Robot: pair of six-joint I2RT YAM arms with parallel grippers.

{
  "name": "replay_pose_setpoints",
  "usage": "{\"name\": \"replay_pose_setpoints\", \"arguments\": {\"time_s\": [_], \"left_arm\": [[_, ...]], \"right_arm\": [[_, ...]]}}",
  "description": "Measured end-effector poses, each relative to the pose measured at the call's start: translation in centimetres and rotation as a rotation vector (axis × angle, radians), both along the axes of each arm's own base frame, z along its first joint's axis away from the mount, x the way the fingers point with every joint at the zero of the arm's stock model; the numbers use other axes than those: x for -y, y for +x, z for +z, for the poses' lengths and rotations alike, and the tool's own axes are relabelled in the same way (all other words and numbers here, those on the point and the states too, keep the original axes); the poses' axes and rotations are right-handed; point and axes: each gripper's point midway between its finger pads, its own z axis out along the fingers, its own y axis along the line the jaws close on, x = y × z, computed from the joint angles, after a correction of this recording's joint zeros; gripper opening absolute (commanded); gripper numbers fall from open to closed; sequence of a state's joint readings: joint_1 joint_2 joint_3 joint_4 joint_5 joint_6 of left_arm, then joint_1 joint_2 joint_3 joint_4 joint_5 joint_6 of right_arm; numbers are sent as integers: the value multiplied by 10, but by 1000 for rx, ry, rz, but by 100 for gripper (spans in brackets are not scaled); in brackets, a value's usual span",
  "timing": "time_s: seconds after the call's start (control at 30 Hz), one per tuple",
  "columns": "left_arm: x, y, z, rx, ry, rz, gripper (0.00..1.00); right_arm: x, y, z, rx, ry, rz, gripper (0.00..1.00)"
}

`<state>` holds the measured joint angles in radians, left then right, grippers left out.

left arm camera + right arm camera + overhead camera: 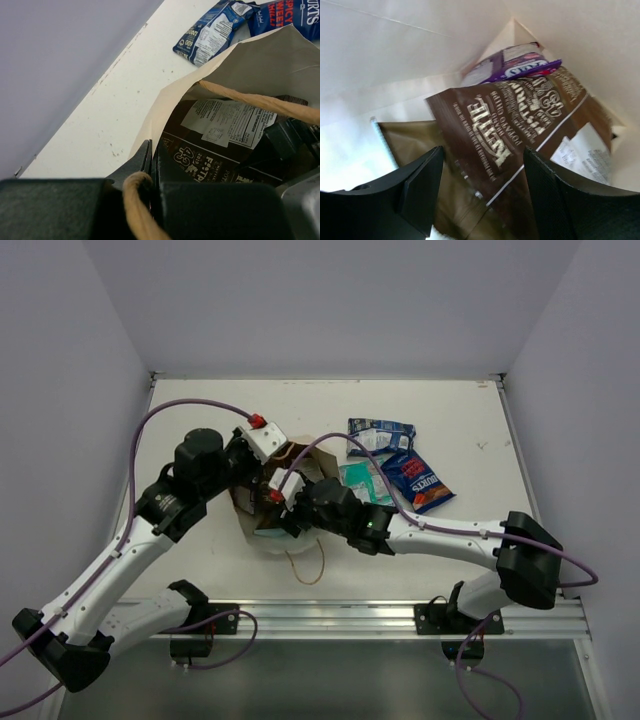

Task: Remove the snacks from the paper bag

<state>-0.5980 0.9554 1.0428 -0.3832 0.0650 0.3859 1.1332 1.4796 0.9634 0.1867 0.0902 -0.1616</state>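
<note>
Both arms bent inward toward mid-table, left gripper (150, 159) pinched tight, right gripper (482, 167) with jaws well apart.

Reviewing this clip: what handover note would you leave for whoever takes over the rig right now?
Hands: left hand is shut on the rim of the paper bag, holding its mouth open. The right hand is open inside the bag, jaws either side of a brown packet, not closed on it.
Done: dark blue packet, teal packet and blue packet lie on the table beside the bag.
Left: the brown packet and a purple-and-white packet behind it are in the bag. Another packet, olive-brown with a light blue edge, is in there too.
</note>
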Motion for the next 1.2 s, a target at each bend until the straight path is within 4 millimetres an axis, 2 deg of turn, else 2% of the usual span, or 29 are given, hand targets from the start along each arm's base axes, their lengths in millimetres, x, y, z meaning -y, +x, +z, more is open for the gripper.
{"name": "replay_pose_setpoints", "arguments": {"time_s": [0.3, 0.53, 0.67, 0.7, 0.77, 0.8, 0.83, 0.9, 1.07, 1.13, 1.2], "left_arm": [[2, -2, 0, -11, -8, -9, 0], [1, -2, -1, -13, -1, -9, 0], [-4, 0, -2, -14, 11, 6, 0], [-4, 0, -3, -15, 12, 8, 0], [-5, 0, -3, -15, 15, 14, 0], [-6, 0, -3, -15, 15, 17, 0], [-6, 0, -3, -15, 16, 19, 0], [-6, 1, -3, -15, 13, 23, 0], [-3, 0, 3, -13, -8, 22, 0], [-2, 1, 2, -20, -12, 26, 0], [0, 5, 1, -28, -11, 29, 0]], "right_arm": [[-6, 19, -8, 88, -83, -21, 59], [-10, 35, -5, 153, -115, -59, 51], [-10, 41, -4, 183, -129, -71, 36], [-9, 42, -4, 190, -136, -75, 26], [-8, 43, -3, 202, -146, -77, 16], [-8, 44, -2, 207, -151, -78, 6], [-7, 45, -2, 213, -157, -80, 2], [-4, 45, 0, 219, -172, -84, 0], [10, 40, 17, 217, -203, -81, 0], [19, 35, 34, 229, -189, -77, 0], [28, 29, 59, 246, -146, -75, 0]]}}
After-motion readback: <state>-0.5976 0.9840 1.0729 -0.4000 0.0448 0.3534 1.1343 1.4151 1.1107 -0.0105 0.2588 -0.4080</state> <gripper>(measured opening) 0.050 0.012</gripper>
